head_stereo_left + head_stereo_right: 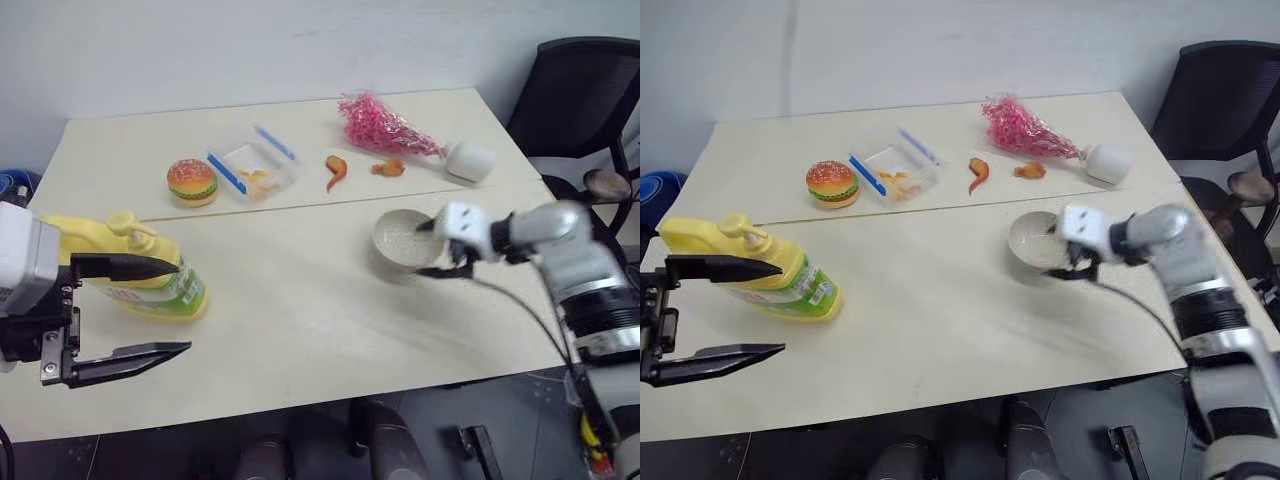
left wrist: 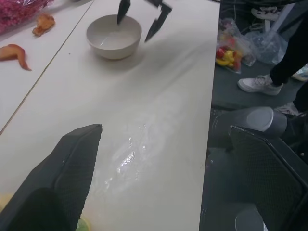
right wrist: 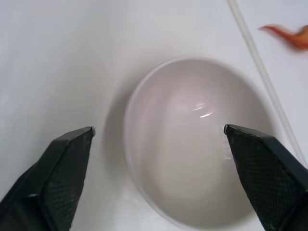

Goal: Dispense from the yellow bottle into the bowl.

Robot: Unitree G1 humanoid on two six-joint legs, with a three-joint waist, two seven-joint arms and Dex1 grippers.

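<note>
The yellow bottle [image 1: 150, 272] rests at the table's left, leaning in the view with its pump [image 1: 128, 226] on top and its green label toward the right. My left gripper [image 1: 184, 306] is open just in front of it. The upper finger crosses the bottle in the view and nothing is between the fingers. The grey-white bowl [image 1: 400, 240] sits right of centre and looks empty [image 3: 192, 144]. My right gripper [image 1: 432, 248] is open at the bowl's right rim, with its fingers [image 3: 62, 163] spread to either side of the rim.
Along the far side lie a toy burger [image 1: 192, 182], a clear box with blue strips [image 1: 255, 165], two orange food pieces [image 1: 335, 170], and a pink bouquet [image 1: 385, 125] in a white holder [image 1: 470, 160]. A black chair [image 1: 580, 90] stands right of the table. A person's shoes [image 2: 260, 84] are on the floor beyond the table edge.
</note>
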